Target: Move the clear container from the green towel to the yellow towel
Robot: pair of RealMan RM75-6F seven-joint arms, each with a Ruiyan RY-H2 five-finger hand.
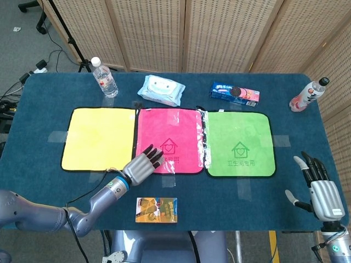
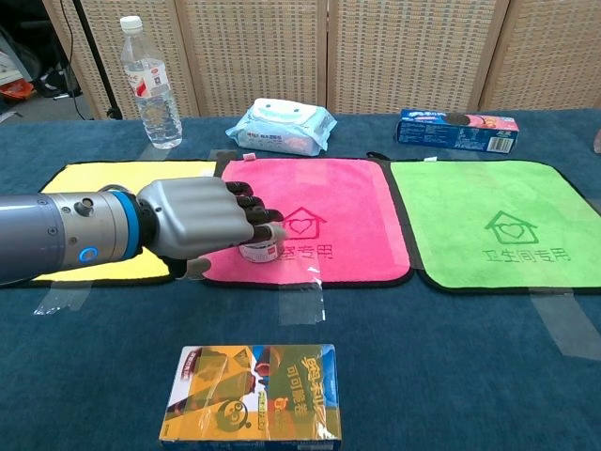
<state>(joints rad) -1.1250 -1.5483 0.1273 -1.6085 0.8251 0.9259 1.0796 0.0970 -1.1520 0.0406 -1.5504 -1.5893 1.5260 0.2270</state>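
Clear container (image 2: 256, 250) sits grasped in the left hand (image 2: 202, 222) over the pink towel's (image 2: 347, 202) near-left corner; yellow towel (image 1: 98, 138) lies just left. Right hand (image 1: 323, 194) idles, fingers spread.

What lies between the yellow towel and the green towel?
The pink towel fills that stretch, plain in both views. Over its near left part the left hand holds the clear container. The yellow towel and green towel are bare.
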